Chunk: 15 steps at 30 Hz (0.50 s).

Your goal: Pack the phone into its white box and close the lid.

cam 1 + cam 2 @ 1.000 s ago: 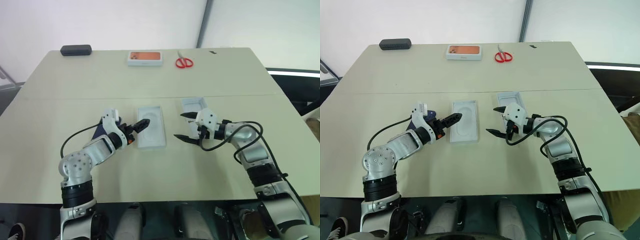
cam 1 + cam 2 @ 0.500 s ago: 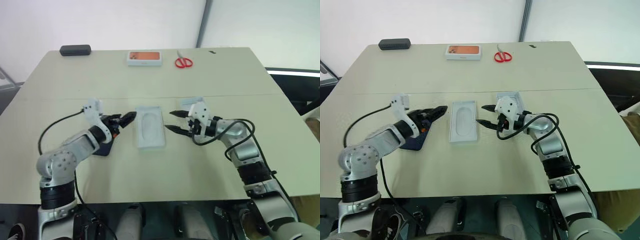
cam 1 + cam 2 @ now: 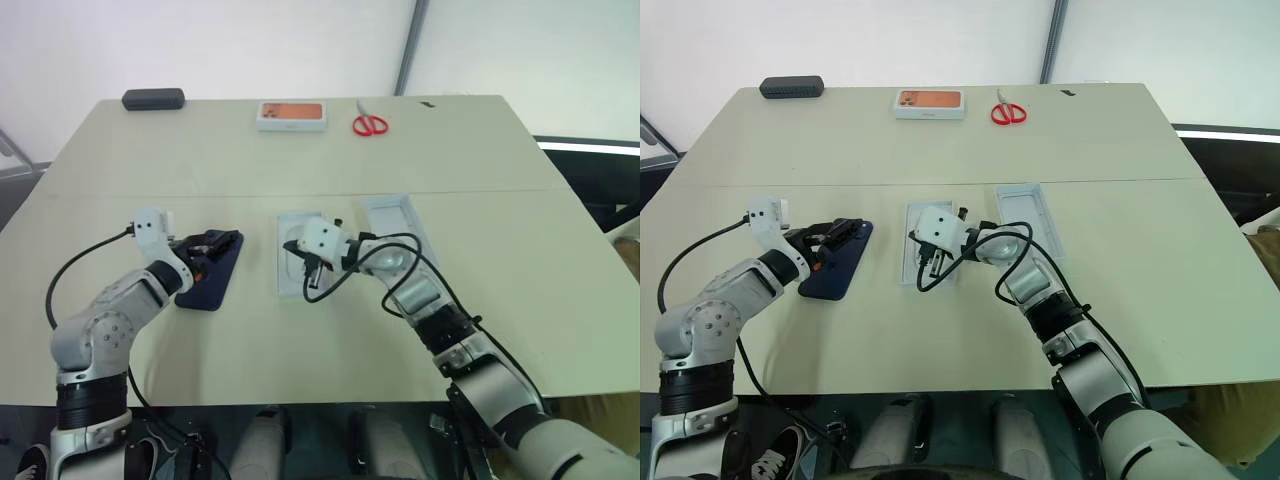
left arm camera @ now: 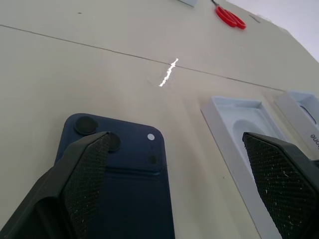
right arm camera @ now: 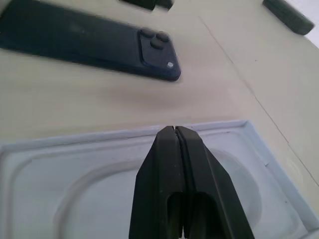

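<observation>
Starting at your right gripper, you see its two black fingers pressed flat together with nothing between them, their tips poised over the oval recess of the white insert that sits in the white box, near the middle of the table. Whether the tips touch the insert you cannot tell. Just beside that box, on the robot's right, lies the lid with its pale interior facing up, close to the box but apart from it. Your left gripper is spread wide, its fingers hovering, one over the phone and the other off to its right, without closing on it; one finger overlaps the camera bump in the wrist view. The phone rests flat on the table, dark back up, well to the left of the box and outside it. At the far edge you have a white box printed with an orange phone, red scissors and a dark case.
</observation>
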### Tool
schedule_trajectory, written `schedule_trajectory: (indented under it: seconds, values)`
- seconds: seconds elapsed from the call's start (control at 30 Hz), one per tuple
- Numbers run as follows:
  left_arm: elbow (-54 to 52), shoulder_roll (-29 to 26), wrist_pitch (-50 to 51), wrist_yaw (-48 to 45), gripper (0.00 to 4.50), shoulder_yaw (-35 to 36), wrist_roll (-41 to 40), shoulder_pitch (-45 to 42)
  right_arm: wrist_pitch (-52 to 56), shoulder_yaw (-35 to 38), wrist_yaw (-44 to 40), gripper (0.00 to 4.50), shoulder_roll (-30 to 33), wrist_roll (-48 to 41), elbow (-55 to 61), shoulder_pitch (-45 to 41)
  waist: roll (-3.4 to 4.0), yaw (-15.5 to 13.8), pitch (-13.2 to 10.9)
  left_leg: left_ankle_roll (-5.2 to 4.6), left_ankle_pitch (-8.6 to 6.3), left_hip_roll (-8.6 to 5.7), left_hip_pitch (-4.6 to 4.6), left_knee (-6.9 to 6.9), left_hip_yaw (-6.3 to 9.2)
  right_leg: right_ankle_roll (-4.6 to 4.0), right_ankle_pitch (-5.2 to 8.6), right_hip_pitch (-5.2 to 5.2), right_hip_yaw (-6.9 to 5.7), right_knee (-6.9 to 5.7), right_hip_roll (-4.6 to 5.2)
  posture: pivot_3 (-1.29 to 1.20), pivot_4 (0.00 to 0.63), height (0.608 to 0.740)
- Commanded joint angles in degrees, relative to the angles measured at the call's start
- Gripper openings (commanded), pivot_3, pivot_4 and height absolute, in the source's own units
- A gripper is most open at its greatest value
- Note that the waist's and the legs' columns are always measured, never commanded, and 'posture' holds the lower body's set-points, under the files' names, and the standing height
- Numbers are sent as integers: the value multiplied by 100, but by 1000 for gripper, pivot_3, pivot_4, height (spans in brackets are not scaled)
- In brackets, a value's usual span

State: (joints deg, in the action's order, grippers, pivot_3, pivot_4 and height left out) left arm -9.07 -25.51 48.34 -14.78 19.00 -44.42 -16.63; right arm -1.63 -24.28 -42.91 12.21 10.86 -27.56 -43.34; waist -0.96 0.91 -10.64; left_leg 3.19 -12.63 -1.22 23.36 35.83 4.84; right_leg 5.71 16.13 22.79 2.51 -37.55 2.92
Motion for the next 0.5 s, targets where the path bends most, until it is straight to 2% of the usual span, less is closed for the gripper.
schedule_trajectory:
  seconds: [0.03, 0.17, 0.5]
  values:
    - [-210, 9, -43, -10, 4500, 61, -13, -57, -201, -146, 51, 32, 170, 362, -261, -104, 0, 11, 0, 0, 0, -1, 0, 0, 0, 0, 0, 0, 0, 0, 0, 0, 150, 740]
    - [-235, 46, -82, 5, 4500, 44, 29, -13, -194, -268, 64, 32, 371, 672, -468, -107, -1, 3, 1, 1, 0, 0, -5, 0, 0, 0, 0, -5, -2, 0, -2, 0, 150, 740]
    - [-98, 110, -127, -46, 4500, -19, 114, -114, 418, 178, 267, 32, 244, 361, -356, -130, -4, -11, 3, 1, 0, 0, -5, 3, 2, 0, 0, -12, -6, 0, 1, 0, 150, 740]
